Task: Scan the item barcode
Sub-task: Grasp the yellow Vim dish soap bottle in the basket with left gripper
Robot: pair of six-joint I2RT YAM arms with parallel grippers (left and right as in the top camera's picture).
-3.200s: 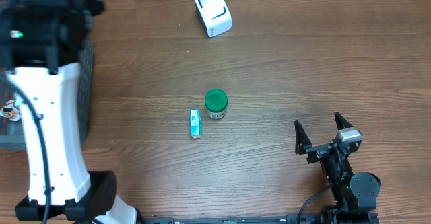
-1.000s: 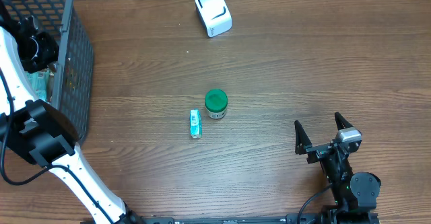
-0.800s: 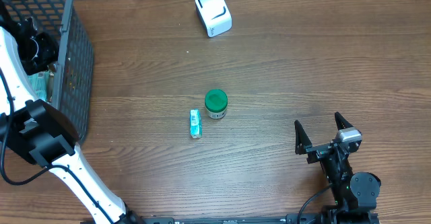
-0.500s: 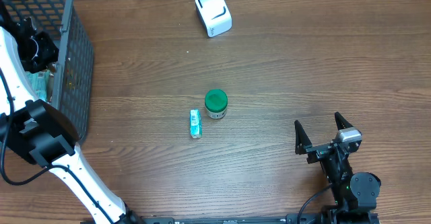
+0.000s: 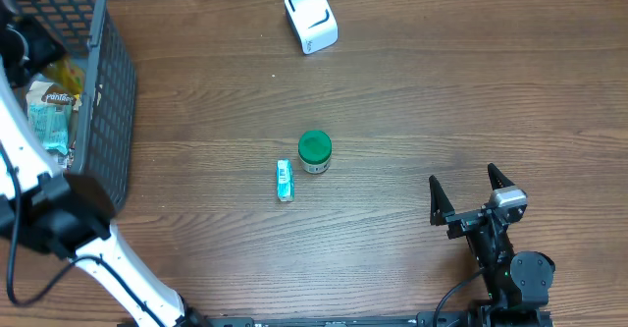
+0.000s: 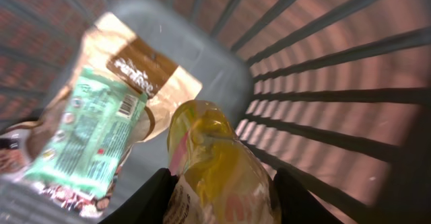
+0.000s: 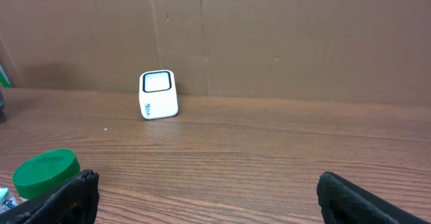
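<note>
Over on the far left, the left gripper [image 6: 221, 196] is inside the grey wire basket [image 5: 110, 101], and its two dark fingers [image 6: 151, 198] are clamped on either side of a yellow packet [image 6: 214, 146], which bulges up between them. That is the item in hand, held in the basket's corner close to the barred wall. Beneath and beside it lie a mint-green packet [image 6: 91, 133] and a brown-and-cream pouch [image 6: 145, 76], the green one overlapping the pouch. The yellow packet is clear of the basket floor in the wrist view. Out on the wooden table [image 5: 442, 91], the white barcode scanner [image 5: 310, 18] stands near the far edge, well apart from the basket. In the middle of the table, a green-lidded jar [image 5: 314, 151] stands upright with a small teal box [image 5: 285, 181] lying just beside it. At the near right, the right gripper [image 5: 464, 182] hangs with its jaws spread wide, nothing between them, facing the scanner across the table.
</note>
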